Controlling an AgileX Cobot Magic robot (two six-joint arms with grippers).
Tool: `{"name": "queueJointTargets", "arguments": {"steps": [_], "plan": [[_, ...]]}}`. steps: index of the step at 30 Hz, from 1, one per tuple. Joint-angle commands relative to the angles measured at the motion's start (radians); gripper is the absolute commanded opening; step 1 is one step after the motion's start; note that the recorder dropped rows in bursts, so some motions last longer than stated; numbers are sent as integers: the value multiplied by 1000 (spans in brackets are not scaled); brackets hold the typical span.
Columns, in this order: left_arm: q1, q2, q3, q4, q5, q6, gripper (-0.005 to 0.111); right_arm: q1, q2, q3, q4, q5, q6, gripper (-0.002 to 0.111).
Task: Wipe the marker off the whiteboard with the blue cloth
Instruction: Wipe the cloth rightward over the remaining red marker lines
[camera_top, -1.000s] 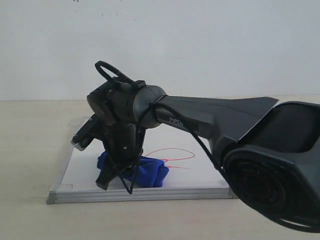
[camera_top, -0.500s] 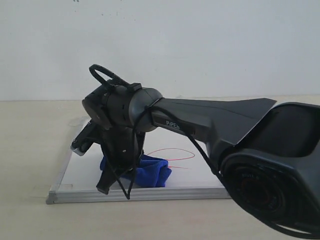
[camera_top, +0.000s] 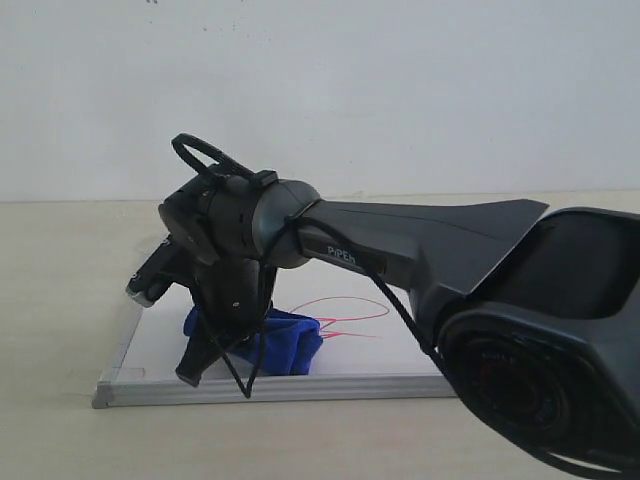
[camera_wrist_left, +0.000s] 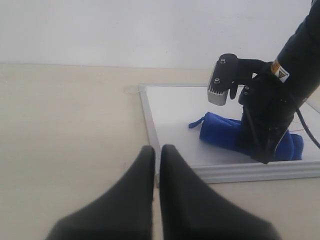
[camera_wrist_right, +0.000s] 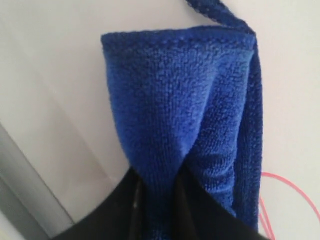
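The whiteboard (camera_top: 150, 330) lies flat on the table, with the red marker (camera_top: 345, 310) scribble near its middle. My right gripper (camera_top: 225, 360) points down onto the board, shut on the blue cloth (camera_top: 285, 345), which rests bunched on the white surface left of the scribble. In the right wrist view the cloth (camera_wrist_right: 180, 100) is pinched between the gripper (camera_wrist_right: 157, 185) fingers, and a red marker (camera_wrist_right: 295, 187) line shows beside it. My left gripper (camera_wrist_left: 156, 150) is shut and empty, well above the table just off the board's near corner (camera_wrist_left: 165, 175), apart from the cloth (camera_wrist_left: 220, 132).
The board's silver frame (camera_top: 280, 388) stands slightly above the beige table (camera_top: 60, 300). The right arm (camera_top: 420, 240) stretches over the right half of the board, with a cable hanging by the wrist. A white wall (camera_top: 400, 90) stands behind.
My right gripper has slid the blue cloth leftward over the board, away from the red scribble, after a slight shift to the right. More of the scribble shows now.
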Motion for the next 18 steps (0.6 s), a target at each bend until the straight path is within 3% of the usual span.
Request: {"name": "queueJointTargets", "arguments": {"steps": [1, 9, 12, 16, 18], "plan": [[-2, -3, 3, 1, -4, 0, 4, -19, 13, 14, 12, -74, 22, 0], [-2, -3, 3, 1, -4, 0, 4, -194, 17, 14, -49, -63, 303, 0], [-2, -3, 3, 1, -4, 0, 4, -194, 17, 14, 21, -75, 326, 0], [-2, -3, 3, 1, -4, 0, 4, -122, 17, 14, 295, -141, 51, 0], [-2, -3, 3, 1, -4, 0, 4, -79, 17, 14, 319, -134, -81, 0]]}}
